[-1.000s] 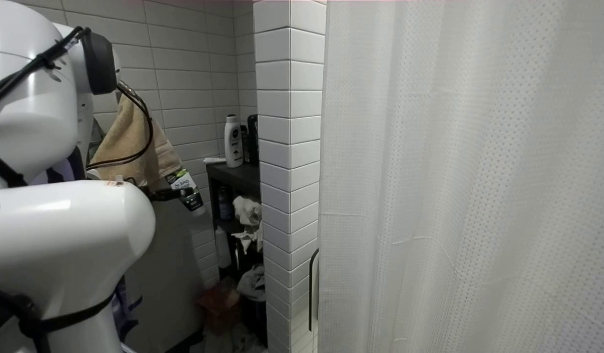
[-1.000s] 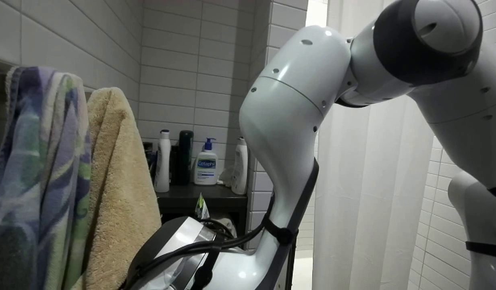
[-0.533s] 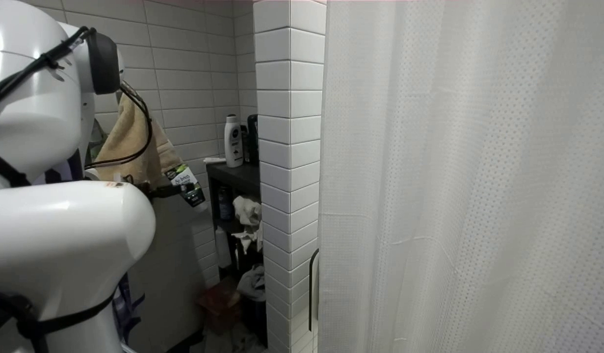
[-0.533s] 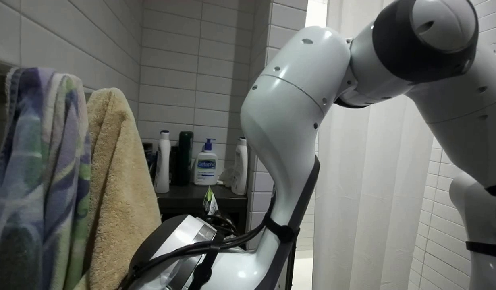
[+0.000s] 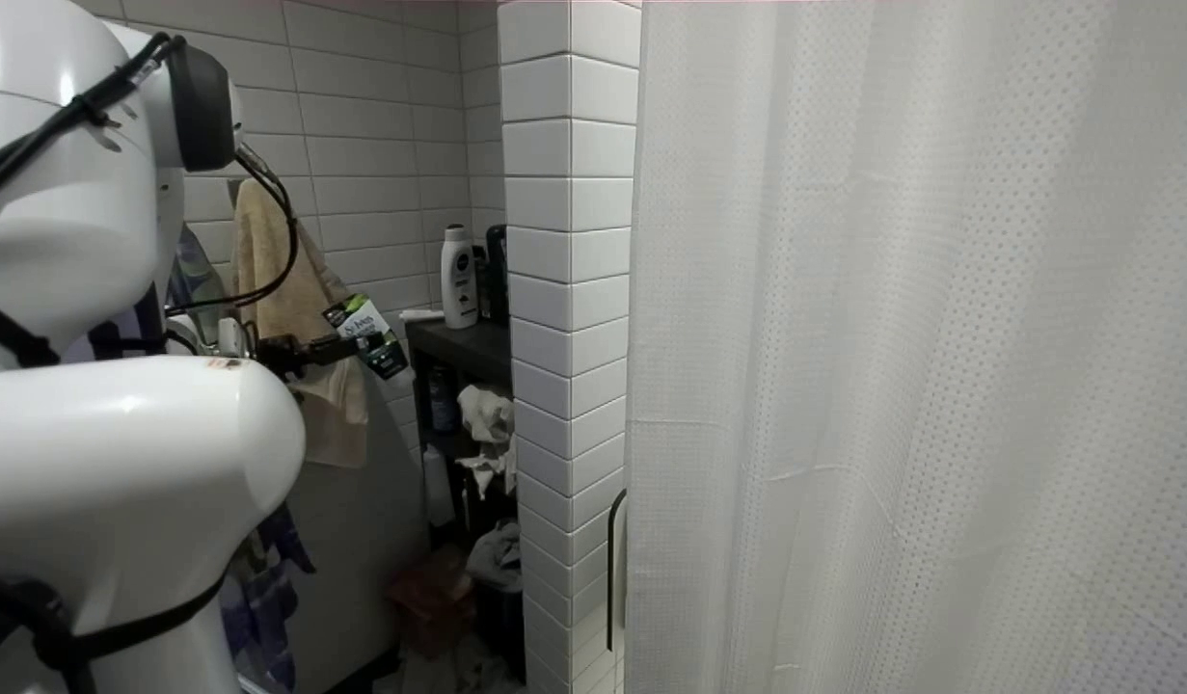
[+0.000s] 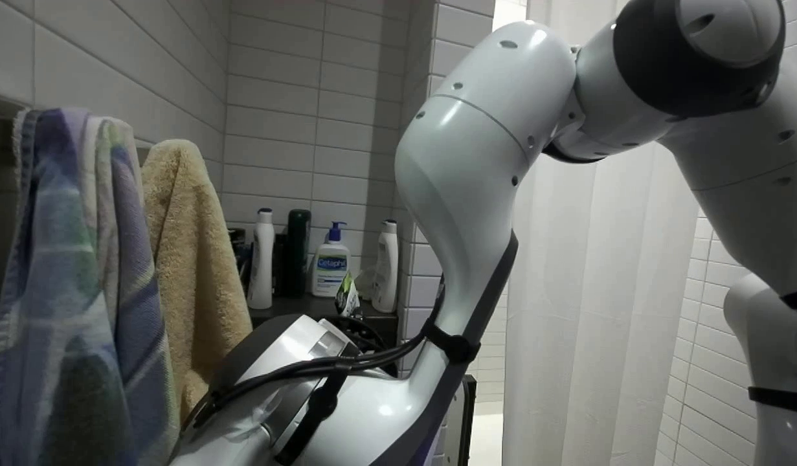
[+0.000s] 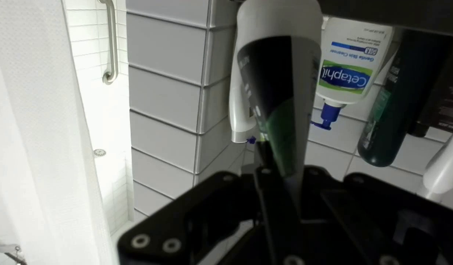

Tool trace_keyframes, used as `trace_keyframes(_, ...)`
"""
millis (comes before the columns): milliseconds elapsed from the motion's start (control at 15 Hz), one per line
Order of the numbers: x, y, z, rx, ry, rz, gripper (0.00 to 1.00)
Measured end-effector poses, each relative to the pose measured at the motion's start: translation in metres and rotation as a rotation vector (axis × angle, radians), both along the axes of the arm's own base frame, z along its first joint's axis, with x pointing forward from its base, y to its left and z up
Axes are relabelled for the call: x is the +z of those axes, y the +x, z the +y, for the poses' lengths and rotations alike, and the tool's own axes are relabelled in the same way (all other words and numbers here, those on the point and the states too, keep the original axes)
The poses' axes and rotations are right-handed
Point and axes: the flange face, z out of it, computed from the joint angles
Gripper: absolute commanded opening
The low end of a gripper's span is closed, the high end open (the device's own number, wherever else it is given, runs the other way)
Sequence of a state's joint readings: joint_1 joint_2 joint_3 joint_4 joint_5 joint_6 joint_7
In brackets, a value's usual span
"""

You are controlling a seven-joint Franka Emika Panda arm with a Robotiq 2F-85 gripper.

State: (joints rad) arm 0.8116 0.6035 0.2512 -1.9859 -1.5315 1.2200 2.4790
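Note:
My gripper (image 5: 350,347) is shut on a white, black and green squeeze tube (image 5: 373,337), held tilted in the air in front of the black shelf (image 5: 463,337). In an exterior view only the tube's top corner (image 6: 347,298) shows above the arm, in front of the shelf's bottles. In the wrist view, which stands upside down, the tube (image 7: 274,84) rises from between the fingers (image 7: 279,176). Around it there show a Cetaphil pump bottle (image 7: 347,70), a white bottle (image 7: 239,110) and a dark green bottle (image 7: 392,99). The tube hides part of the white bottle.
A beige towel (image 6: 191,259) and a patterned towel (image 6: 68,278) hang beside the arm. A tiled pillar (image 5: 569,318) and a white shower curtain (image 5: 902,347) stand right of the shelf. Another white bottle (image 6: 262,259) stands on the shelf's left. Cloths (image 5: 487,414) fill lower shelves.
The arm and the held tube have risen, bringing the tube up to about the shelf top's height. The patterned towel has shifted and the beige towel now hangs straighter. The gripper stays shut on the tube.

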Motion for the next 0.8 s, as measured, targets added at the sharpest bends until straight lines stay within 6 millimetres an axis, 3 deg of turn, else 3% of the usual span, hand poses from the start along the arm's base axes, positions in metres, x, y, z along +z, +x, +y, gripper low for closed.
trace_keyframes(800, 0.041, 0.051, -0.019, 0.021, 0.040, -0.136, 0.03)
